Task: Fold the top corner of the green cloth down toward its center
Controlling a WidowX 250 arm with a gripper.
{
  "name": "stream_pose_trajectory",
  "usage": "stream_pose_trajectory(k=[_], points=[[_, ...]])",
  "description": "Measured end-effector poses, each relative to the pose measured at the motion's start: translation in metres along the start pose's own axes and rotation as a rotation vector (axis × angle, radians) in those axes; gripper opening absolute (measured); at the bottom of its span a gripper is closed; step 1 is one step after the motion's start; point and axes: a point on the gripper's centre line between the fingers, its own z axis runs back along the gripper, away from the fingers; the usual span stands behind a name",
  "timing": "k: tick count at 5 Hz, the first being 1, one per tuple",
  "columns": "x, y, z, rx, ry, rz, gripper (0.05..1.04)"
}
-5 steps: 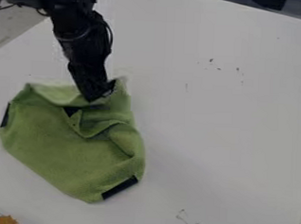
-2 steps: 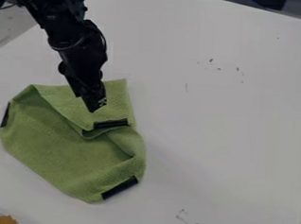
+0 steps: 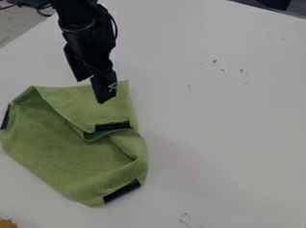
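The black pincer hangs over the upper part of a green cloth, its two fingers parted by a moderate gap. One fingertip sits higher and to the left, the other lower and to the right, and nothing is held between them. Whether a tip touches the fabric cannot be told. The arm comes down from the upper left of the view.

The cloth lies on the pale worktop, directly beneath the pincer and spreading below it and to its lower left. One corner of the fabric points up just right of the pincer. A broad flap is folded over beneath the fingers, and its tip carries a black strip just below them. A second black strip edges the cloth well below the pincer and slightly to its right, and a third stands at the far left edge, lower than the pincer. Creases run from the folded tip toward the lower right.

Small dark marks dot the worktop to the pincer's upper right, with more of them far to its lower right. An orange-brown object lies far to its lower left.
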Motion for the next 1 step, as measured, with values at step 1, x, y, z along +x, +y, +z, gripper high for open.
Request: stream_pose_trajectory(k=[1], points=[[0.0007, 0.0020, -0.0043, 0.010, 0.008, 0.043, 0.999]])
